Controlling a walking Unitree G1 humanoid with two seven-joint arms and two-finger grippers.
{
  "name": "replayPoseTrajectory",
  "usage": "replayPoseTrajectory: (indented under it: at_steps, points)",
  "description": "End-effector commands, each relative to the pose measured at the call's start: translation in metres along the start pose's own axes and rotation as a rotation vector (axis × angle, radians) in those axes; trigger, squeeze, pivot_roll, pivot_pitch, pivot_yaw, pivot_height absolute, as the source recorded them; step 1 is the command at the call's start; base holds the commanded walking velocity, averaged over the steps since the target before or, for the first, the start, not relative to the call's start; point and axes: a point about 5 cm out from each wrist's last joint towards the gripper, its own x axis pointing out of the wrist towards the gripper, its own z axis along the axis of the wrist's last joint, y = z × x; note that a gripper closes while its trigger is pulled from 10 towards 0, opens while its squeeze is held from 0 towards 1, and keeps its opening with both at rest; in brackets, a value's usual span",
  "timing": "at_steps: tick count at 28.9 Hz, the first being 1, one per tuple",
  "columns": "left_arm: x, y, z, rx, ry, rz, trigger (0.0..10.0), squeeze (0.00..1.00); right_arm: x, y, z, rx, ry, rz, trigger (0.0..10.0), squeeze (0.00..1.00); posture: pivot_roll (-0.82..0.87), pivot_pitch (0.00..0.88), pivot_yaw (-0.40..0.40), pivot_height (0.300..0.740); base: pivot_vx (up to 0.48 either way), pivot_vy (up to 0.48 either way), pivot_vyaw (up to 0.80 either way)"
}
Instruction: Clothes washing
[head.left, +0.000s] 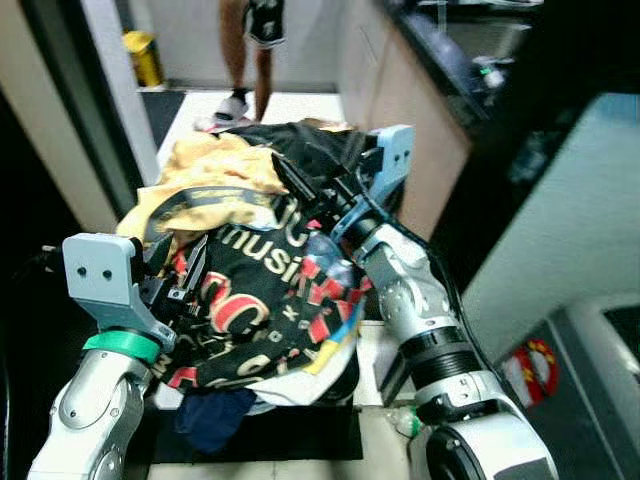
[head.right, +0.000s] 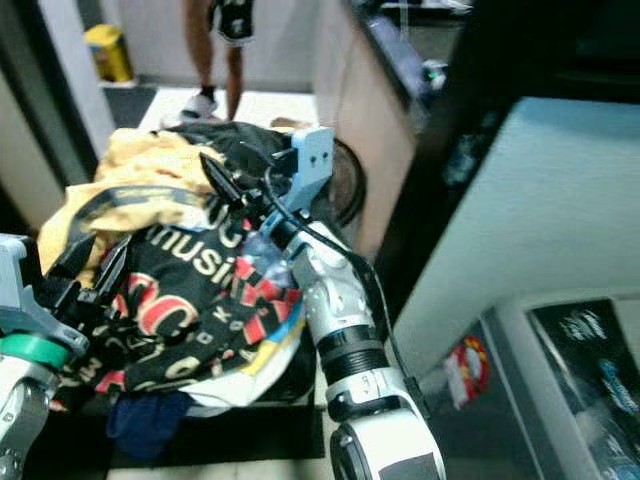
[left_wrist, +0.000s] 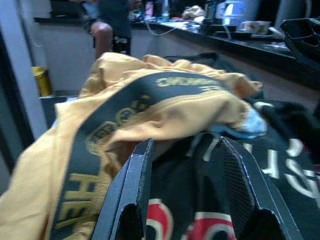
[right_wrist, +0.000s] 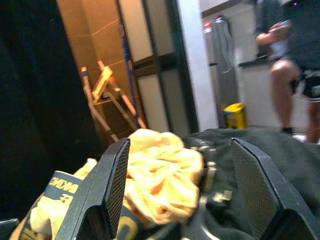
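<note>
A heap of clothes lies between my two arms: a yellow garment (head.left: 215, 175) with a dark lettered band on top at the back, a black printed shirt (head.left: 260, 290) with red patterns in front, and a dark garment (head.left: 290, 140) at the far side. A navy cloth (head.left: 210, 420) hangs under the heap. My left gripper (head.left: 168, 282) is open at the heap's left side, its fingers (left_wrist: 235, 175) pressed against the printed shirt. My right gripper (head.left: 305, 180) is open on the right, its fingers (right_wrist: 112, 185) lying over the dark and yellow garments.
A person (head.left: 250, 45) stands on the pale floor beyond the heap, near a yellow bin (head.left: 143, 55). A beige cabinet (head.left: 400, 110) with a dark counter runs along the right. A white appliance (head.left: 560, 220) is close on the right. A door frame (head.left: 110, 90) stands left.
</note>
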Motion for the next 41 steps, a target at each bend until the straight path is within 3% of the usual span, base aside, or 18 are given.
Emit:
replayPoseTrajectory:
  at_steps: [1,9,11,13,16,22,32,33,34,35,41]
  points:
    - [-0.002,-0.002,-0.001,0.007,0.012,-0.02,10.0,0.0,0.003,0.002,-0.002,-0.002,0.013,0.016,10.0,0.0,0.09,0.02,-0.01,0.74,0.0,0.0,0.0]
    - [-0.003,-0.003,-0.003,0.013,0.026,-0.034,10.0,0.0,0.001,-0.006,-0.006,-0.033,0.09,0.021,10.0,0.0,0.09,0.023,-0.007,0.74,0.0,0.0,0.0]
    - [-0.003,-0.004,-0.004,0.014,0.033,-0.038,10.0,0.0,0.0,-0.002,-0.008,-0.026,0.122,0.089,10.0,0.0,0.09,0.023,-0.007,0.74,0.0,0.0,0.0]
    - [-0.004,-0.004,-0.005,0.013,0.046,-0.047,10.0,0.0,-0.006,0.013,-0.017,-0.01,0.185,0.235,10.0,0.0,0.09,0.023,-0.007,0.74,0.0,0.0,0.0]
    - [-0.004,-0.004,-0.007,0.018,0.058,-0.063,10.0,0.0,-0.013,0.025,-0.029,-0.006,0.244,0.307,10.0,0.0,0.08,0.032,0.001,0.74,0.0,0.0,0.0]
    - [-0.004,-0.007,-0.007,0.012,0.064,-0.087,10.0,0.0,-0.021,0.036,-0.046,-0.005,0.317,0.354,10.0,0.0,0.08,0.023,0.002,0.74,0.0,0.0,0.0]
    - [-0.006,-0.008,-0.005,-0.003,0.051,-0.091,10.0,0.0,-0.023,0.041,-0.049,0.003,0.334,0.385,10.0,0.0,0.09,0.018,-0.006,0.74,0.0,0.0,0.0]
    - [-0.006,-0.007,-0.004,-0.011,0.044,-0.08,10.0,0.0,-0.021,0.041,-0.046,0.007,0.309,0.364,3.9,0.0,0.09,0.018,-0.006,0.74,0.0,0.0,0.0]
    - [-0.006,-0.006,-0.004,-0.015,0.041,-0.076,10.0,0.0,-0.02,0.04,-0.044,0.009,0.291,0.346,1.1,0.0,0.09,0.018,-0.006,0.74,0.0,0.0,0.0]
    - [-0.006,-0.006,-0.003,-0.019,0.037,-0.071,10.0,0.0,-0.017,0.037,-0.04,0.013,0.262,0.316,0.0,0.0,0.09,0.018,-0.006,0.74,0.0,0.0,0.0]
    - [-0.005,-0.006,-0.003,-0.029,0.03,-0.064,10.0,0.0,-0.014,0.035,-0.035,0.02,0.23,0.292,0.0,0.0,0.09,0.021,-0.004,0.74,0.0,0.0,0.0]
